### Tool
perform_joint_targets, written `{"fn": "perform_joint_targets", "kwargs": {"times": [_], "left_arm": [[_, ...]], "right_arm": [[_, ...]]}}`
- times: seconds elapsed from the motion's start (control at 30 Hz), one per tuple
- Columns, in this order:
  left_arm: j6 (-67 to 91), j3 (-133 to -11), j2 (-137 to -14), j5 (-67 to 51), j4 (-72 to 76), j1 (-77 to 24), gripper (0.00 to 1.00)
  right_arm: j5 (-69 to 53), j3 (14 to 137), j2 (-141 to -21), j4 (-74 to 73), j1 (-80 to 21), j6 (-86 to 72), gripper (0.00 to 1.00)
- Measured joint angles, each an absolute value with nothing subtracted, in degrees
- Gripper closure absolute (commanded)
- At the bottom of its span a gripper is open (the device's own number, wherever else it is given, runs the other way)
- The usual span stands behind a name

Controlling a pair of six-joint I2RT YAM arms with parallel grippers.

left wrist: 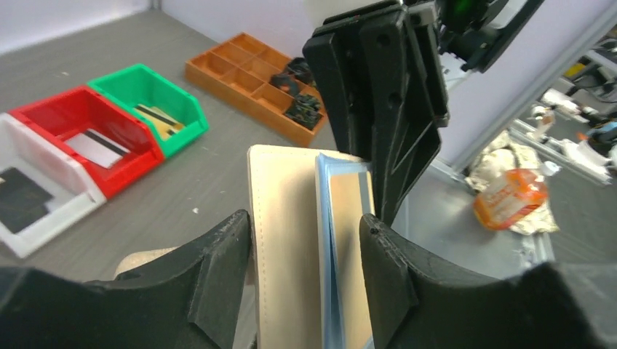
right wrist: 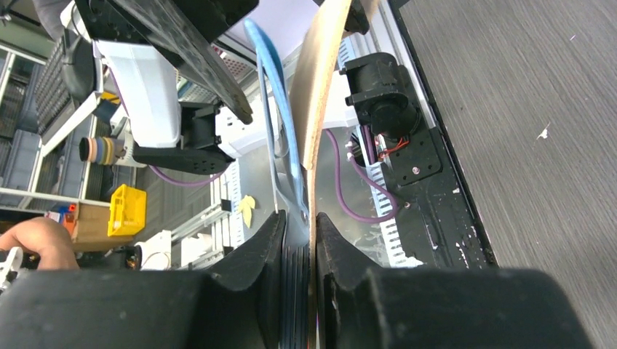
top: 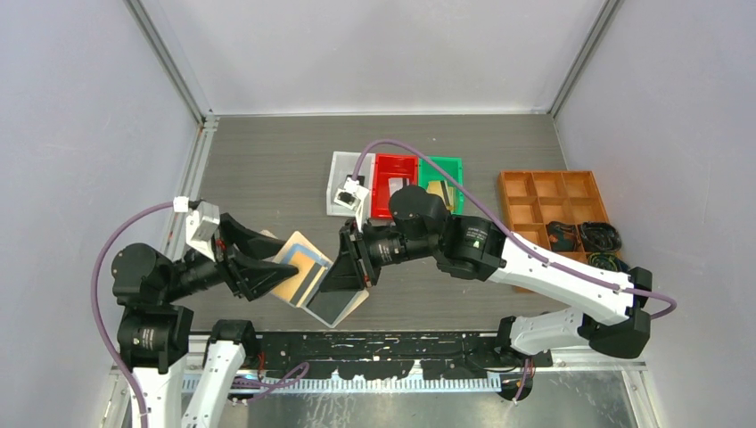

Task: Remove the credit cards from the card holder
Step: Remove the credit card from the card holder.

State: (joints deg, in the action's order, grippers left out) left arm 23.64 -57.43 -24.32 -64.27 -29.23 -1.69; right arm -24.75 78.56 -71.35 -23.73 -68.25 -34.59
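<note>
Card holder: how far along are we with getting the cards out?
Done: cards lie in the white bin, red bin and green bin. In hand: right gripper pinches the card holder at one edge, left gripper straddles its sleeves. Left: a striped card appears to sit in a sleeve.

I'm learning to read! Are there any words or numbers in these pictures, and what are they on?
No text can be read anywhere.
Orange bottle off the table: print too blurred.
Card holder: plain, no letters showing.
White card in the red bin: just a dark stripe.
</note>
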Motion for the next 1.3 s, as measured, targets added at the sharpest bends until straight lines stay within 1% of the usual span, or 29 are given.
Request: {"fn": "perform_joint_targets", "kwargs": {"times": [0.2, 0.37, 0.43, 0.63, 0.83, 0.9, 1.0, 1.13, 1.3], "left_arm": [[36.32, -55.22, -26.15, -68.47, -21.98, -1.69, 0.41], [39.22, -53.98, -26.83, -70.61, -21.23, -1.69, 0.42], [39.16, -53.93, -26.74, -71.26, -21.32, -1.69, 0.45], [37.58, -53.95, -26.63, -73.23, -23.03, -1.69, 0.58], [36.64, -54.0, -26.63, -74.52, -24.84, -1.69, 0.63], [36.56, -54.0, -26.63, -74.72, -25.1, -1.69, 0.62], [36.6, -54.08, -26.63, -74.78, -25.26, -1.69, 0.53], [37.36, -54.19, -26.65, -75.13, -25.47, -1.69, 0.44], [40.58, -53.69, -26.63, -75.46, -24.86, -1.69, 0.43]], "right_arm": [[-25.74, 77.82, -71.13, -23.68, -68.25, -32.36, 0.99], [-26.13, 77.89, -71.05, -24.1, -68.25, -30.89, 0.99], [-26.3, 78.04, -71.05, -24.56, -68.25, -30.33, 0.99], [-26.76, 79.13, -71.09, -25.87, -68.25, -29.1, 0.99], [-27.38, 79.42, -71.09, -26.5, -68.36, -28.53, 0.99], [-27.46, 79.42, -71.09, -26.65, -68.36, -28.51, 0.99], [-27.64, 79.42, -71.09, -26.65, -68.36, -28.45, 0.99], [-27.81, 79.5, -71.09, -26.55, -68.36, -28.38, 0.99], [-28.21, 80.05, -71.29, -26.44, -68.36, -28.36, 0.99]]}}
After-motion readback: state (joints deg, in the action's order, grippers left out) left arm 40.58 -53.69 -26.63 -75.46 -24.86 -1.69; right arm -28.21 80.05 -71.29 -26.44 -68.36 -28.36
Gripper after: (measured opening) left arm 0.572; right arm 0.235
